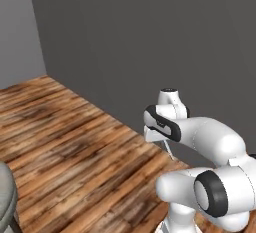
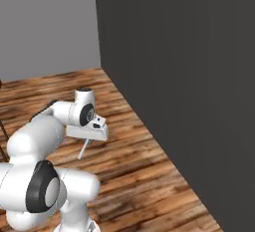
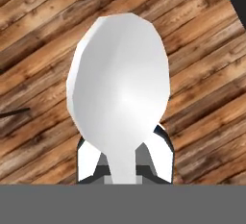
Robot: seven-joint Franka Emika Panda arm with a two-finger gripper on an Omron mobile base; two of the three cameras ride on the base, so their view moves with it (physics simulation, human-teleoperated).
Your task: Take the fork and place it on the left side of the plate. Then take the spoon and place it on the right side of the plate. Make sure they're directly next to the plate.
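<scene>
The spoon [image 3: 120,83] is white, and its broad oval bowl looms close in the hand view, above the wooden floor. My gripper [image 3: 124,164] is shut on the spoon's thin neck, one finger on each side. In the base views the spoon [image 1: 170,151] [image 2: 83,150] hangs as a thin pale stick below the gripper [image 1: 165,142] [image 2: 88,137], above the floor. The arm is folded close to the base. The fork and the plate are out of view.
A dark grey wall [image 1: 150,42] [image 2: 189,76] stands close ahead and to the right. Wooden floor [image 1: 75,142] [image 2: 139,176] stretches left to a lighter grey wall [image 2: 45,22]. A grey rounded object [image 1: 5,197] sits at the lower left edge.
</scene>
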